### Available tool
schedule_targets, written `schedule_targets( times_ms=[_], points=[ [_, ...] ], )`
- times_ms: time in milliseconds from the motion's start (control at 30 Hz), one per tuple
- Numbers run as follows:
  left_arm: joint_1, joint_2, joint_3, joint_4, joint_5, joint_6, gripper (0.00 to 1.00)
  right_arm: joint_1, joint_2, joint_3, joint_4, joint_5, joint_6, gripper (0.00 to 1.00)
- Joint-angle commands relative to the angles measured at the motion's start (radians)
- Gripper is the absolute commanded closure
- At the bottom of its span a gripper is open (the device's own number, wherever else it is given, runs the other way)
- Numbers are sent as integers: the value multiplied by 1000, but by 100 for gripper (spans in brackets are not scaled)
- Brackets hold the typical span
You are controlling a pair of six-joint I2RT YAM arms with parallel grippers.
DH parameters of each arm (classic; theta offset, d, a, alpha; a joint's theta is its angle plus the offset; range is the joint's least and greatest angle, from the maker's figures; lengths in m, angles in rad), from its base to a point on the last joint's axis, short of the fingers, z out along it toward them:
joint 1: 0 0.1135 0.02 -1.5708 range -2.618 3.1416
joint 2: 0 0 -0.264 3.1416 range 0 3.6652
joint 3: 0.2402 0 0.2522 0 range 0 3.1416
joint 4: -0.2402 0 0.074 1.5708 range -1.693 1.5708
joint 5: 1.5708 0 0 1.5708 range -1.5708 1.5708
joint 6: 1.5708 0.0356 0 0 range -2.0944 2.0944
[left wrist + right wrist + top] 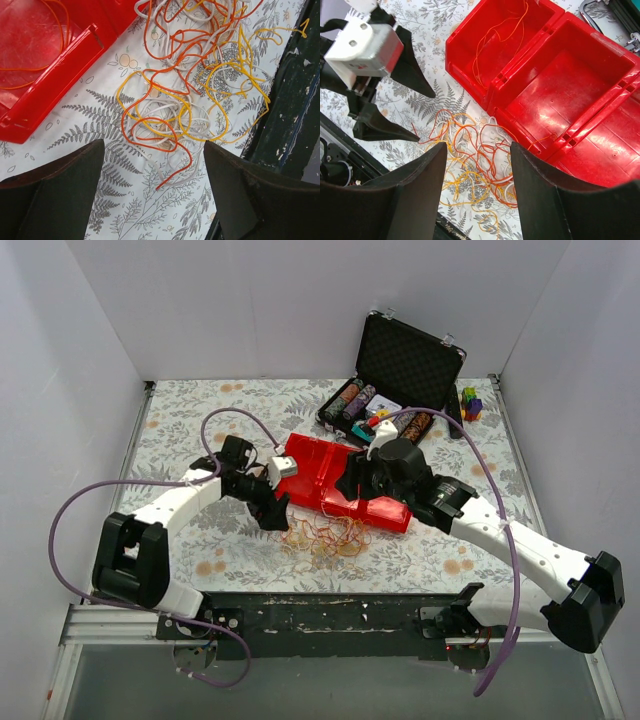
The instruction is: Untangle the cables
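The cables (325,538) lie as a tangled heap of thin orange, yellow, white and reddish strands on the floral cloth, just in front of the red bin (340,485). My left gripper (272,512) is open and empty at the heap's left edge. In the left wrist view the strands (175,100) lie just ahead of the open gripper (154,165). My right gripper (352,492) hangs open and empty above the bin's front edge. In the right wrist view the heap (470,155) shows between its fingers (415,190). One orange strand (495,45) lies inside the bin's compartment (560,85).
An open black case (400,380) holding poker chips stands at the back. Small coloured blocks (468,403) lie to its right. The dark front edge of the table (330,610) runs just below the heap. The left gripper (426,117) shows in the right wrist view.
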Motion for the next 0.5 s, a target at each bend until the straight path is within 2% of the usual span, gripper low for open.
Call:
schedule_targets(
  times_ms=[0, 267, 467],
  points=[
    [-41, 31, 44, 21, 3, 43, 21, 2, -21, -13, 24, 16, 16, 39],
    [-53, 105, 11, 120, -30, 13, 25, 2, -19, 4, 39, -16, 16, 42],
    [-53, 148, -4, 138, -63, 55, 36, 2, -19, 18, 42, -39, 16, 45]
  ],
)
